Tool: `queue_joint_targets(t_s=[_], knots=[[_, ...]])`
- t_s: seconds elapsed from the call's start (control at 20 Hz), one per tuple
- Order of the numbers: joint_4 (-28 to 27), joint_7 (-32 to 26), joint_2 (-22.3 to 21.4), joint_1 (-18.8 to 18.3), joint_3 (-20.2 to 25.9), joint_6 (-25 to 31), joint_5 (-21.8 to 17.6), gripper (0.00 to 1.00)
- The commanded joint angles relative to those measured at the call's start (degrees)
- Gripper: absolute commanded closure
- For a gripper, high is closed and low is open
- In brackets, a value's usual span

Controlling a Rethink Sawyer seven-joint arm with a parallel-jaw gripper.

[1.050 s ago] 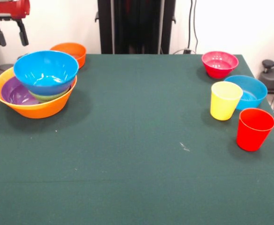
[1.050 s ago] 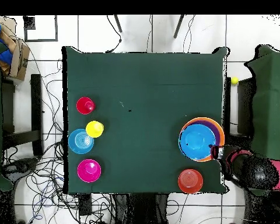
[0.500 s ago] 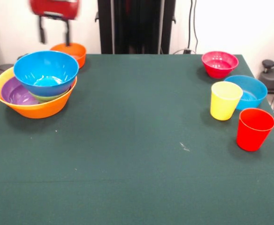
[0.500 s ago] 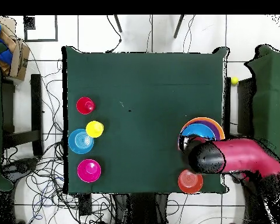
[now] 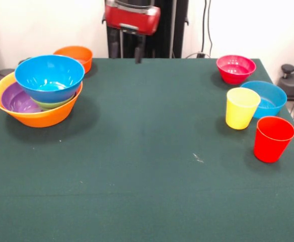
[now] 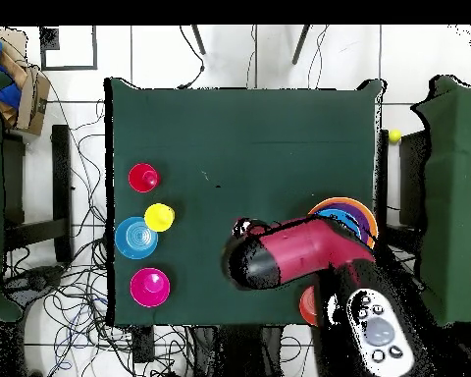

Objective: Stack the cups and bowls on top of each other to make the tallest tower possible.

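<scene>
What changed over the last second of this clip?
The gripper swung empty from beside the tower, past the orange bowl, toward the table's middle. It took and released nothing. The tower, cups and loose bowls stayed put.

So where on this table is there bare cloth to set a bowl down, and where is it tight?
The widest free patch is the green tablecloth, from the stacked plastic bowl tower across to the yellow plastic cup, plus the whole near strip. It is crowded where the yellow cup, red plastic cup, blue plastic bowl and pink-red bowl cluster.
</scene>
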Motion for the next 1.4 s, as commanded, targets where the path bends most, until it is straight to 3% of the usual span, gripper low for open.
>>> queue_joint_targets(t_s=[0.05, 0.45, 1.0, 1.15, 1.4], knots=[[0.6, 17.0, 5.1, 7.4, -11.4, -4.6, -2.5, 0.00], [-1.8, 19.0, 7.9, 13.2, -16.8, -7.3, -1.9, 0.00], [-2.8, 17.2, 7.2, 18.6, -19.8, -4.9, 3.9, 0.00], [-1.8, 15.6, 5.4, 18.8, -19.8, -3.8, 6.2, 0.00], [-0.3, 10.4, -0.1, 17.4, -17.2, 2.7, 12.8, 0.00]])
